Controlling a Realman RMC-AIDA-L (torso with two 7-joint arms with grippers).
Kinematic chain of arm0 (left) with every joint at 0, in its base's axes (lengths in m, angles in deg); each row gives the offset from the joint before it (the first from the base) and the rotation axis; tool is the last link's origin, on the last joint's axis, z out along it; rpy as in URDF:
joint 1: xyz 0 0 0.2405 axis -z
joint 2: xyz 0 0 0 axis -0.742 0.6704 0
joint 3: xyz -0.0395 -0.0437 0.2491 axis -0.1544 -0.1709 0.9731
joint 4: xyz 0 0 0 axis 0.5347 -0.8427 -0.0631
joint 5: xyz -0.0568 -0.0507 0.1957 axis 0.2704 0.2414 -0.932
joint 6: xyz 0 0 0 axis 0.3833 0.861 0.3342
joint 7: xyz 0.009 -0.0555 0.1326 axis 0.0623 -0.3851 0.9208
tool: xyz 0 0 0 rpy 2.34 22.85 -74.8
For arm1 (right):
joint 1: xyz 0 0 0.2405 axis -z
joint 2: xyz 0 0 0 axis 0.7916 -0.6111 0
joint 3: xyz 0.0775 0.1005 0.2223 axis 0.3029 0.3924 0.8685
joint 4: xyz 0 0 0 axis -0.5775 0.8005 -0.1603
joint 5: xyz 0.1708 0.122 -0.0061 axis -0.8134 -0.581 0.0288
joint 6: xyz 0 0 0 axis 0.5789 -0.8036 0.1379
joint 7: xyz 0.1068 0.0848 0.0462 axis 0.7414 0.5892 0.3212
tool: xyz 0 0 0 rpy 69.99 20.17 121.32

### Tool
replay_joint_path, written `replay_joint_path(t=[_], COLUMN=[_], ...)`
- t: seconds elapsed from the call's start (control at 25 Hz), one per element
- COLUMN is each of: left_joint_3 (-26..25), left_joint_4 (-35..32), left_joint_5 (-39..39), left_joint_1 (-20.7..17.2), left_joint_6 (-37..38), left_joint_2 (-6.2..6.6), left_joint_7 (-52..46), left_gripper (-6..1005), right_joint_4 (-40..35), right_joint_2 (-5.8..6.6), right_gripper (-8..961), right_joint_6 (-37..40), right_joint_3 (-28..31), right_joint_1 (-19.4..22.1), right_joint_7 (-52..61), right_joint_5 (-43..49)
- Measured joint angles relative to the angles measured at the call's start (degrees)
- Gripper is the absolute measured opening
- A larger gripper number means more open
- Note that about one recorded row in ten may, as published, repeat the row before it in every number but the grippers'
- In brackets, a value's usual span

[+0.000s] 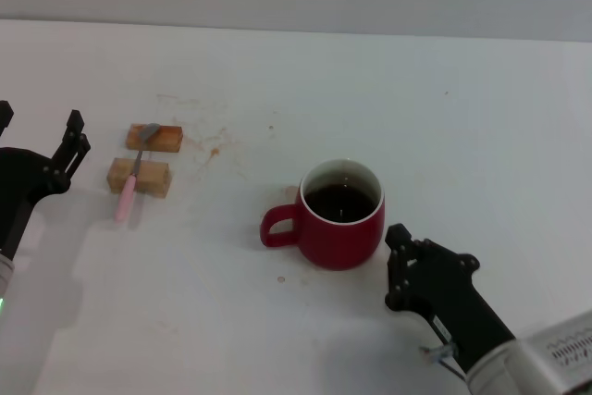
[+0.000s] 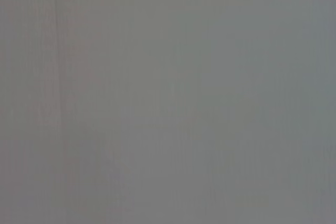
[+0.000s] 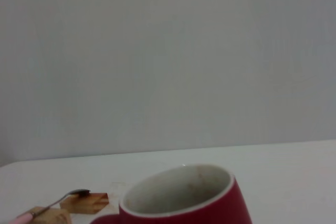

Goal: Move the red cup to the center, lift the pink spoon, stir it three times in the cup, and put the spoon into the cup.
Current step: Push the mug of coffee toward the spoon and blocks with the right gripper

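**Camera placement**

The head camera looks forward and down over the bench [image 1: 277, 339]. The right wrist camera sits low and close behind the red cup [image 3: 184, 198], facing a plain wall; both views share the cup. The left wrist camera shows only blank grey.

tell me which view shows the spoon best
The head view: the whole spoon shows, lying across two wooden blocks. The right wrist view catches it only at the picture's edge, partly cut off. The left wrist view shows nothing of it.
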Motion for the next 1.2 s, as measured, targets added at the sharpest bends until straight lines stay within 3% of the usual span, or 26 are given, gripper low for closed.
replay_joint_path(t=[0.4, 1.2], left_joint_3=[0.29, -0.05], left_joint_4=[-0.29, -0.48], left_joint_5=[-0.03, 0.01], left_joint_1=[0.11, 0.79], left_joint_6=[0.0, 0.0], left_joint_2=[0.0, 0.0], left_joint_7=[0.0, 0.0], left_gripper=[841, 838], right_joint_4=[0.83, -0.76], right_joint_2=[0.0, 0.0], right_gripper=[1, 0], right_joint_6=[0.82, -4.4], right_joint_3=[-0.77, 3.67], right_joint_1=[2.37, -4.65], right_joint_7=[-0.56, -0.01], right_joint_5=[0.9, 1.23])
